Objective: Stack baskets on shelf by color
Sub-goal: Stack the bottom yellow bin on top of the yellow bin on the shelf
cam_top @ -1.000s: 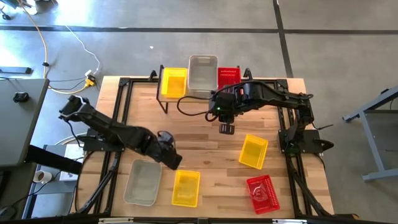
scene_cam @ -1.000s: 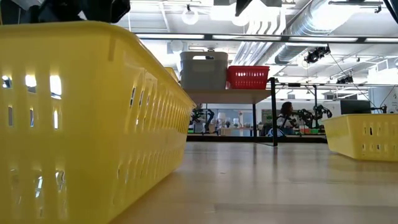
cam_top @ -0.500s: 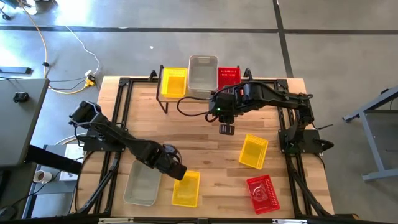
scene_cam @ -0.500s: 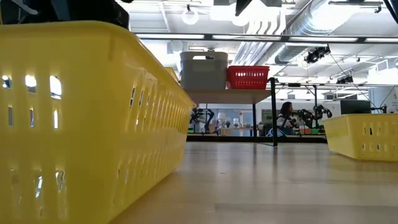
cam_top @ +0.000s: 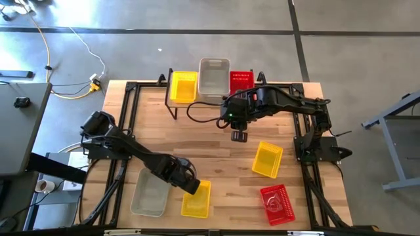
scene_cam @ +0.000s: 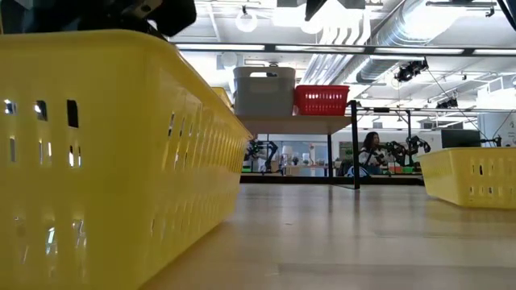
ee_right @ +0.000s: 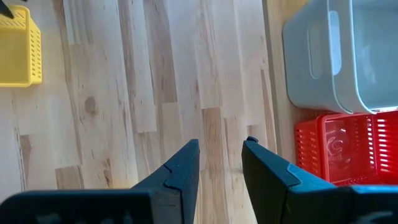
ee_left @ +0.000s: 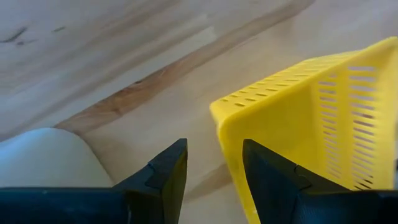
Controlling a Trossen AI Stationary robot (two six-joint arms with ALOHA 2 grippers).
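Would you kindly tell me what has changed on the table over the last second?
The left arm swung toward the near edge of the table, carrying the left gripper from beside the grey basket to the near yellow basket, where its open fingers now straddle that basket's corner. Nothing was gripped or released. The right gripper kept hanging open in front of the shelf, and no basket moved.

The high view looked straight down on the whole bench (cam_top: 216,147). The low view sat at bench height, close against a yellow basket (scene_cam: 105,153), facing the far shelf (scene_cam: 294,122). Each wrist view looked closely down at the boards. High and low shared the shelf.
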